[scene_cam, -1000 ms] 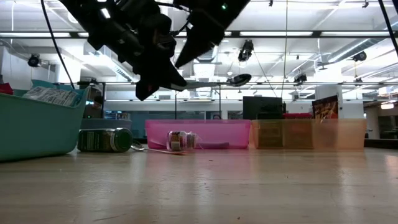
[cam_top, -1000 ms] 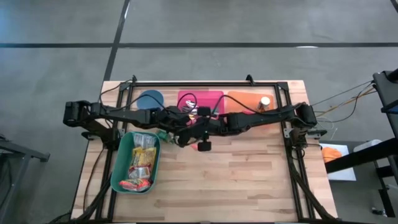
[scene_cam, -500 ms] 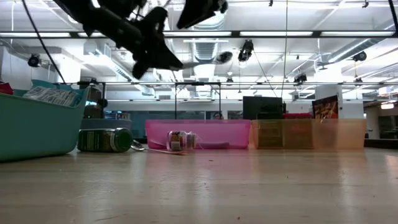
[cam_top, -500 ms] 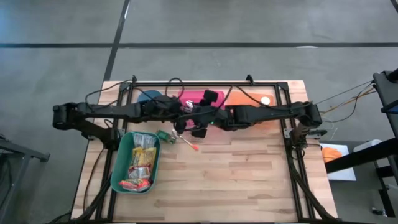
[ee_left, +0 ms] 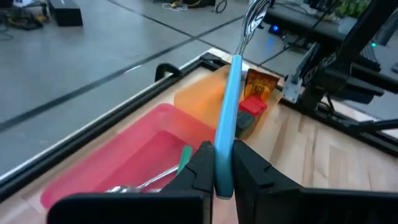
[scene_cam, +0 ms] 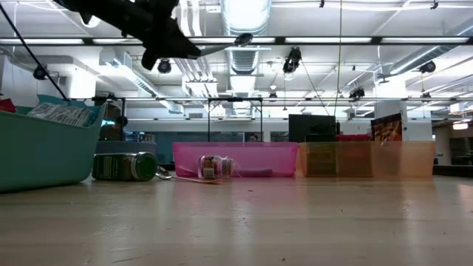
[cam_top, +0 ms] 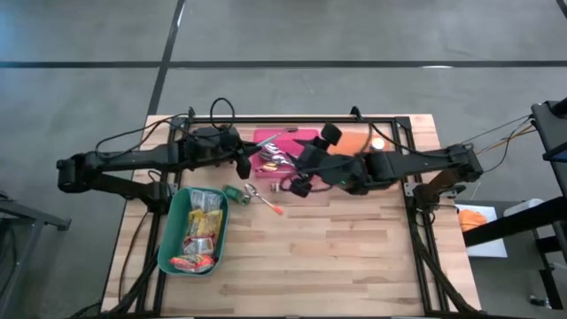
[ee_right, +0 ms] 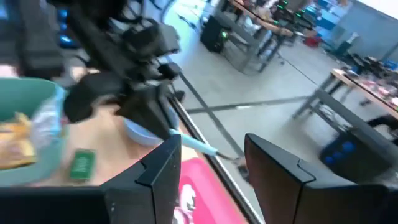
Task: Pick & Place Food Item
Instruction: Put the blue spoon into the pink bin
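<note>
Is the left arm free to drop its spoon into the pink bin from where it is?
Probably yes: the left gripper holds the blue-handled spoon above the pink bin, and nothing blocks the way down.

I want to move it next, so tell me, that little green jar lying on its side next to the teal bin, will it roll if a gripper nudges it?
Probably yes. The green jar lies on its side on bare wood, so a sideways nudge would likely roll it. It looks rigid, not floppy. Rolling toward the teal bin should be stopped by the bin's wall, which is close beside it.
</note>
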`<action>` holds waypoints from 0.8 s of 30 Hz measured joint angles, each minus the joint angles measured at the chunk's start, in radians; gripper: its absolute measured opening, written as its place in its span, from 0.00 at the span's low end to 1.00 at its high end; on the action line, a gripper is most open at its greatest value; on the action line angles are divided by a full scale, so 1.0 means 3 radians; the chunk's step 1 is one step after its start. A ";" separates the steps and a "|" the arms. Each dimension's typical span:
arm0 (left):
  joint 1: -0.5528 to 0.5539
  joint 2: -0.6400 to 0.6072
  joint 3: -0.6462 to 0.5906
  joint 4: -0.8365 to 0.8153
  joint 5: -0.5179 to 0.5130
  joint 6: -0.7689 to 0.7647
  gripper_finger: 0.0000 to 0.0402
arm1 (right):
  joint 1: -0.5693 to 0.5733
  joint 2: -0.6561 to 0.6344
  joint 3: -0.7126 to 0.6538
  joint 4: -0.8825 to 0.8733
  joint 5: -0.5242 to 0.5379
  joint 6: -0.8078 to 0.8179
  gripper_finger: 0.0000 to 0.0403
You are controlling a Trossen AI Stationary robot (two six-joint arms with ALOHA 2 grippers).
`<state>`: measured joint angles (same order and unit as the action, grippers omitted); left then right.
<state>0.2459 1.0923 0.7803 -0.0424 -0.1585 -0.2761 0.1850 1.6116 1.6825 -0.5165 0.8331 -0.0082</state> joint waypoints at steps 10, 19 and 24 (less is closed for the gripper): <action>-0.0007 -0.0056 -0.0003 0.0224 0.0129 0.0144 0.05 | 0.0113 -0.0027 -0.0027 -0.0248 0.0008 0.0357 0.43; -0.0009 -0.0093 -0.0003 0.0431 0.0357 0.0277 0.05 | 0.0090 -0.0261 -0.0614 0.0361 -0.0133 0.0350 0.43; -0.0009 -0.0161 -0.0003 0.0531 0.0382 0.0316 0.05 | 0.0086 -0.0605 -0.1148 0.0816 -0.0171 0.0474 0.43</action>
<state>0.2432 1.0440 0.7795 0.1168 -0.0440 -0.1812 0.2107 1.4302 1.3382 -0.2717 0.7818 0.1339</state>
